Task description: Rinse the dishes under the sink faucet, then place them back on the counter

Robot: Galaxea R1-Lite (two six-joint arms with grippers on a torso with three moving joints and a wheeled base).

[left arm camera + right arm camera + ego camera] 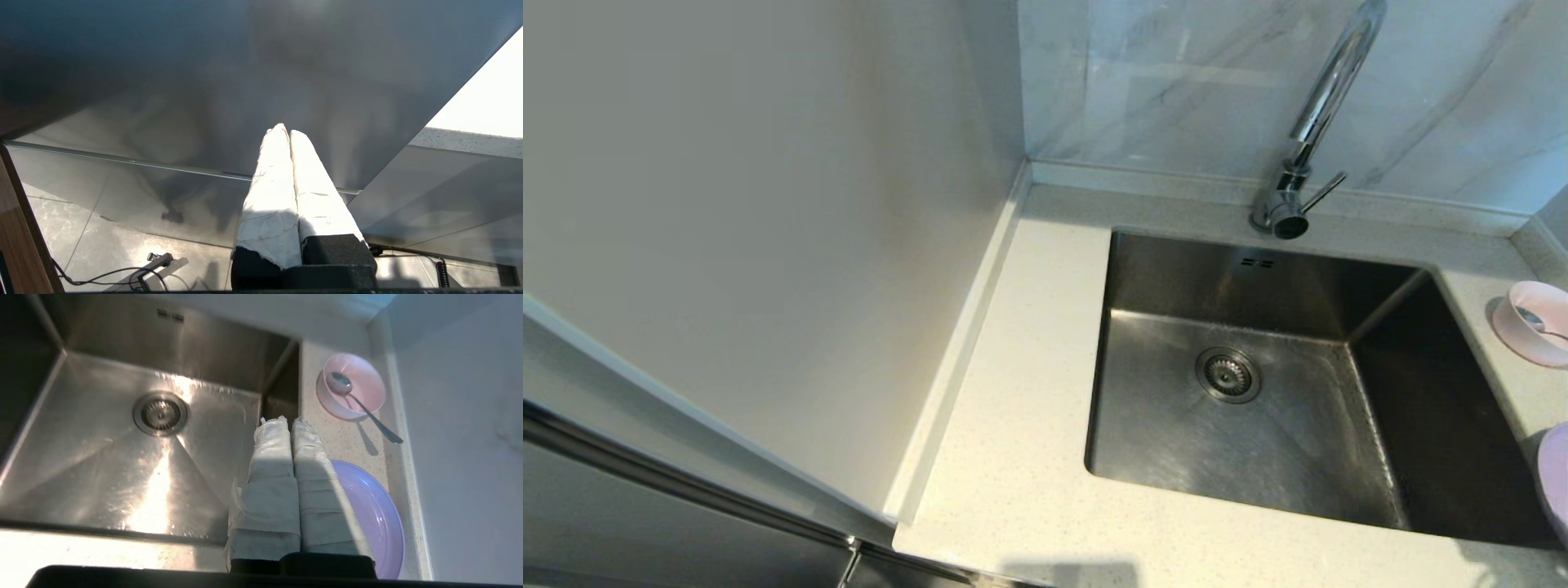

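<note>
My left hand (289,134) hangs parked by a dark panel, fingers together. The sink (1258,392) sits empty; faucet (1319,114) at 12 o'clock. My right hand (289,422), pressed together, hovers over its rim. At 3 o'clock on the table (1013,457): bowl (353,386) holding spoon (359,404), plate (372,514) nearer.

No legible txt, labels or nos. on anything here.

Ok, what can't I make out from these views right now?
- Plate: near part hidden behind the right gripper in its wrist view; cut off by the frame edge in the head view.
- Bowl: partly cut off by the head view's edge.
- Faucet: top of the spout's arc touches the head view's top edge.
- Left gripper: its view shows mostly a grey panel and floor.
</note>
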